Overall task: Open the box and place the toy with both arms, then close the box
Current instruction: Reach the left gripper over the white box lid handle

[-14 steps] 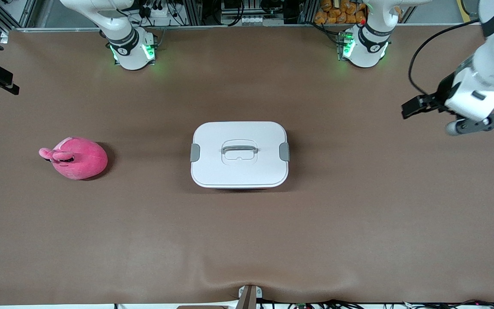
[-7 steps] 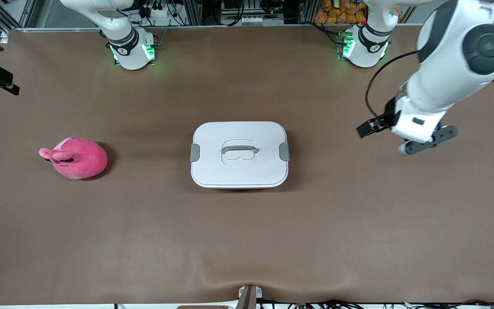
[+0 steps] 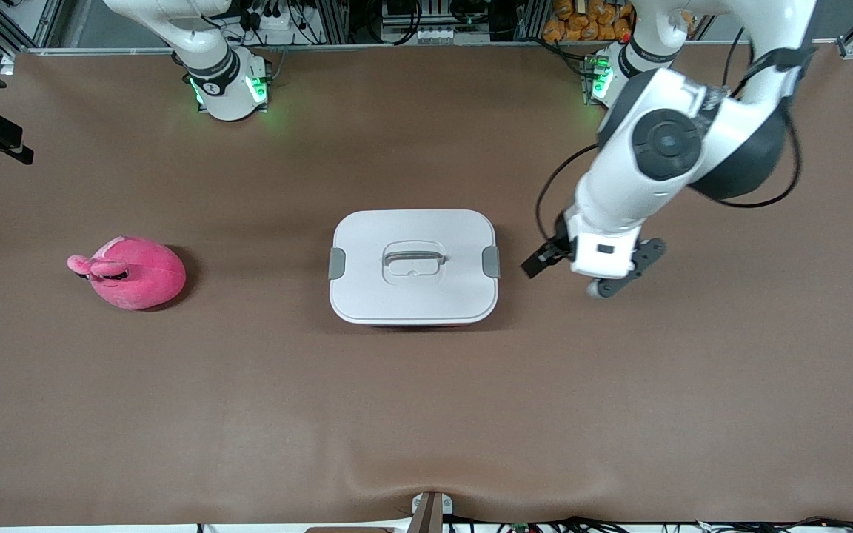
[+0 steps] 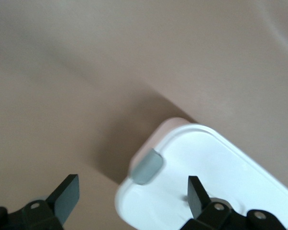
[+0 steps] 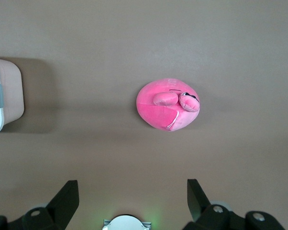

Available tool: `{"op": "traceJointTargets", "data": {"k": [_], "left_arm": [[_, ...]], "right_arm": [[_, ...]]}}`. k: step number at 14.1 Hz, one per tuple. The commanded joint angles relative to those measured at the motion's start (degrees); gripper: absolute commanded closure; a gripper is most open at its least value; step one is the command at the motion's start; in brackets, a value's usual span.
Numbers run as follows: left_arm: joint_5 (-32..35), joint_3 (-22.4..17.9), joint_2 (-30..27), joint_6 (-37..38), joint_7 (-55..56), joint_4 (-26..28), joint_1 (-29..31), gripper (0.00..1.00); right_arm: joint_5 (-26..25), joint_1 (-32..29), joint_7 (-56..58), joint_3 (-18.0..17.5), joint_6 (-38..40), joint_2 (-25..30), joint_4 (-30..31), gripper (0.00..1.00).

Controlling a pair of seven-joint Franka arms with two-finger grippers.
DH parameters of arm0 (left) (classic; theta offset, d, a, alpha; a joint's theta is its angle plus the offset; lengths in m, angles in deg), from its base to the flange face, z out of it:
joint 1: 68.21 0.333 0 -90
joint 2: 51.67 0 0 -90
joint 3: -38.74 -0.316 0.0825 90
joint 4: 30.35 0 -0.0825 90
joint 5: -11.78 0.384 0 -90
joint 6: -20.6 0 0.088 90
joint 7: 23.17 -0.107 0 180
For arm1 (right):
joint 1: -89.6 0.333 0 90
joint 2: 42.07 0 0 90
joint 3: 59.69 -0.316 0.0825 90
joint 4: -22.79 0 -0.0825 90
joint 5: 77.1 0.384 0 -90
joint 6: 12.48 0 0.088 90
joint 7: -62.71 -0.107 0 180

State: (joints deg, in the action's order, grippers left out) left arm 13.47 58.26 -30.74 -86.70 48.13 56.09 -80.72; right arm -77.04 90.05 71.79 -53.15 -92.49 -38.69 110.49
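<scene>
Left gripper (image 3: 545, 263) swung in beside box (image 3: 413, 266), fingers apart; right gripper (image 5: 129, 201) apart, high over toy (image 3: 130, 272)

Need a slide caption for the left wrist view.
Open left gripper hovering above a grey side clip of the closed white-lidded box.

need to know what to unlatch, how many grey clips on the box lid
2. One clip sits on the lid edge toward the right arm's end of the table, the other clip on the edge toward the left arm's end, beside the open left gripper.
</scene>
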Motion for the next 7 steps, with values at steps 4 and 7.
{"op": "traceJointTargets", "data": {"k": [4, 7], "left_arm": [[3.7, -0.3, 4.9, -5.6, 21.3, -2.4, -7.3, 0.0], [7.2, -0.4, 6.9, -7.7, 32.7, -3.1, -10.8, 0.0]], "right_arm": [[0.7, -1.2, -0.3, -0.7, 0.2, -0.5, -0.6, 0.0], [0.8, -1.2, -0.2, -0.7, 0.1, -0.6, -0.6, 0.0]]}}
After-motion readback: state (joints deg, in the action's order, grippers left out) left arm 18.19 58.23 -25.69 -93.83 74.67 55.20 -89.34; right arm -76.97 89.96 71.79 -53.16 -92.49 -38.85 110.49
